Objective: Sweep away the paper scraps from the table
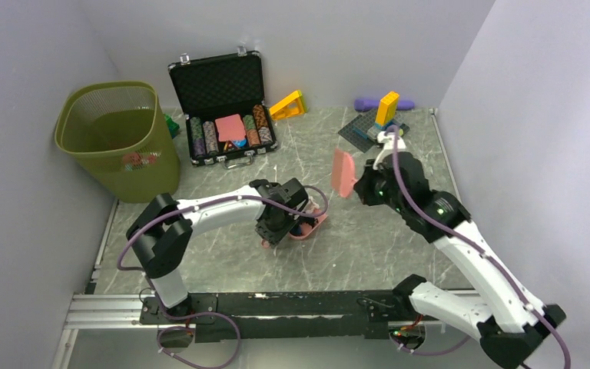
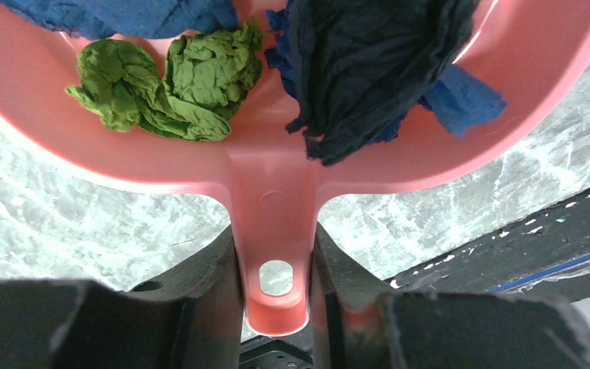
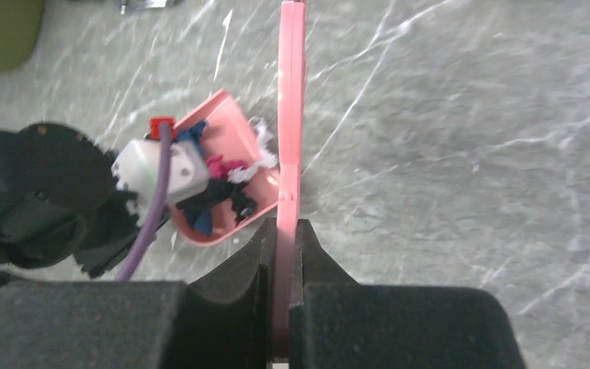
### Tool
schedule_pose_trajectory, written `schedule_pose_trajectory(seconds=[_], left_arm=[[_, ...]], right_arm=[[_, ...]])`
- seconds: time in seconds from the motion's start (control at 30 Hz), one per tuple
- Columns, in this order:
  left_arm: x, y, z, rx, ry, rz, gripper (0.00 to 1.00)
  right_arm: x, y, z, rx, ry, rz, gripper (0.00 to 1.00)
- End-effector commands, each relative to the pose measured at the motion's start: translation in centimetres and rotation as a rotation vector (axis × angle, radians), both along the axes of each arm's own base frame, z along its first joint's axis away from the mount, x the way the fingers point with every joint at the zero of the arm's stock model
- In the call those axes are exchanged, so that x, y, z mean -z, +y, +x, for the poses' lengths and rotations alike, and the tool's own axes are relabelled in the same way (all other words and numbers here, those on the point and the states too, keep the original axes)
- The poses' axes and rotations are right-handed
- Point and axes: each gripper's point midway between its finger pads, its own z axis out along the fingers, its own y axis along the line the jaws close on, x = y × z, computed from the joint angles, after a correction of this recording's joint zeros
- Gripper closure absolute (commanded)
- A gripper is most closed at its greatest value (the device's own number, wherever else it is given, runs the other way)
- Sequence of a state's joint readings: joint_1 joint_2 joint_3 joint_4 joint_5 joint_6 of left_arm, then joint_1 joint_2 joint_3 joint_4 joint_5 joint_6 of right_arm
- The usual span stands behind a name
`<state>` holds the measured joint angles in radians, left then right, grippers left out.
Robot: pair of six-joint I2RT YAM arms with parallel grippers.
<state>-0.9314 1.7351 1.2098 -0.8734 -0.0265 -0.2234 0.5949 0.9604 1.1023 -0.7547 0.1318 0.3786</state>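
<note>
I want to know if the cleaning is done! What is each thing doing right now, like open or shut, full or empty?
left gripper: shut on the handle of the dustpan.
right gripper: shut on the pink scraper.
dustpan: holding paper scraps inside it.
pink scraper: raised, apart from the dustpan.
poker chip case: lid open.
waste bin: upright.
</note>
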Motion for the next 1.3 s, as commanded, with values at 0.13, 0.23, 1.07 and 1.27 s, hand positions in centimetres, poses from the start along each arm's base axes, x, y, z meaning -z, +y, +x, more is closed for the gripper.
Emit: schedule_pose_trajectory(seconds=[0.13,0.23,1.07,1.27], left_arm=[[-4.8,0.5,1.4,-0.077,-0.143,-0.061,1.00],[-7.1,1.4,2.3,-0.122,-0.179,-0.091,1.00],[-35.3,17.1,15.0,-0.624,-0.529,-0.831,1.00],[-37.8,18.2,15.6,-0.622,-0.312,-1.384,1.00]], right_arm=[[-6.1,-6.4,0.4,0.350,-0.239,0.080,1.00],[-6.3,-7.6,0.2,0.413,-0.262,0.080,1.00],[-4.6,-4.7,0.7,0.309,-0.210,0.128,1.00],[-3.8,-3.7,0.6,0.274,-0.183,0.156,1.00]])
